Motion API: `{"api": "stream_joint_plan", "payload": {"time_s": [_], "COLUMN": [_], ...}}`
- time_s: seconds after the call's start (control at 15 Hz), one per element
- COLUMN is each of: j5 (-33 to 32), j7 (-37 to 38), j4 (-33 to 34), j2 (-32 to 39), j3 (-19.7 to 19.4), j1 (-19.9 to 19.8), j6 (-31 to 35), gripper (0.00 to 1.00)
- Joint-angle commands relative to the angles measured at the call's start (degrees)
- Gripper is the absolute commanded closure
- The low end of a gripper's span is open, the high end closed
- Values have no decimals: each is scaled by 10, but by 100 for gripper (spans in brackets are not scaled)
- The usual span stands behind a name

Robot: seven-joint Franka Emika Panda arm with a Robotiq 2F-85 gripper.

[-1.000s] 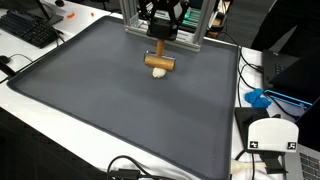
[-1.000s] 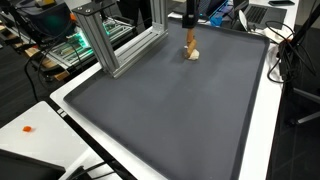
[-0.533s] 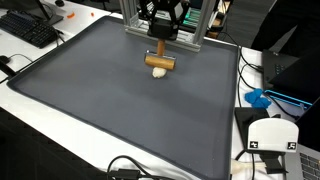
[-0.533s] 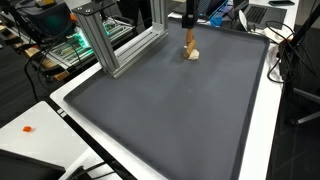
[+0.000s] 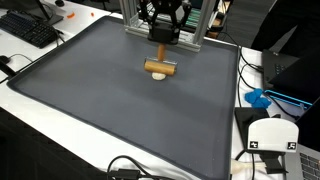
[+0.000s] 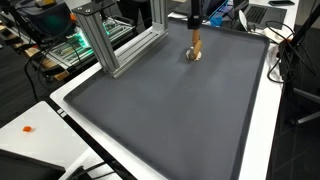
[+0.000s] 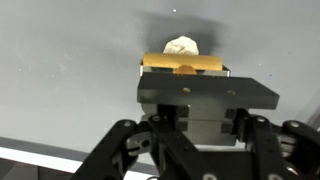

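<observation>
We find the claw (image 5: 160, 40) closed right down on a wooden piece (image 5: 160, 66), which it grips by an upright stem. The piece's cross bar hangs level below the fingers. In the wrist view that bar (image 7: 183, 63) lies straight across, just ahead of the dark body of the claw, with the jaws pressed in from both sides.

Just under the bar sits a cream lump (image 5: 160, 77), small and rounded, lying on the mat (image 5: 110, 110). The wrist view shows the lump (image 7: 181, 45) peeking out beyond the bar's far edge. In an exterior view the wood (image 6: 196, 42) stands over it. We cannot tell whether wood and lump touch or a thin gap parts them.

We judge the grasp made and firm, with the piece brought over the lump. The piece is not yet let go, and the lump lies near the far edge of the mat, well apart from its other edges.

Further out, an aluminium frame (image 5: 200, 25) rises behind the claw. A keyboard (image 5: 25, 28) rests off one corner of the mat. A blue object (image 5: 258, 98) and a white device (image 5: 270, 135) sit past the opposite side.
</observation>
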Motion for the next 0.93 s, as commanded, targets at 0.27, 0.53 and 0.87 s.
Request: {"api": "stream_joint_plan", "payload": {"time_s": [0.27, 0.53, 0.87], "j5": [-16, -12, -9], "j7": [13, 8, 3], "j4": [-6, -6, -8], "j2": [13, -3, -12], "j3": [-4, -4, -2], "j1": [4, 4, 3], "j6": [34, -5, -42], "gripper": [65, 65, 65]}}
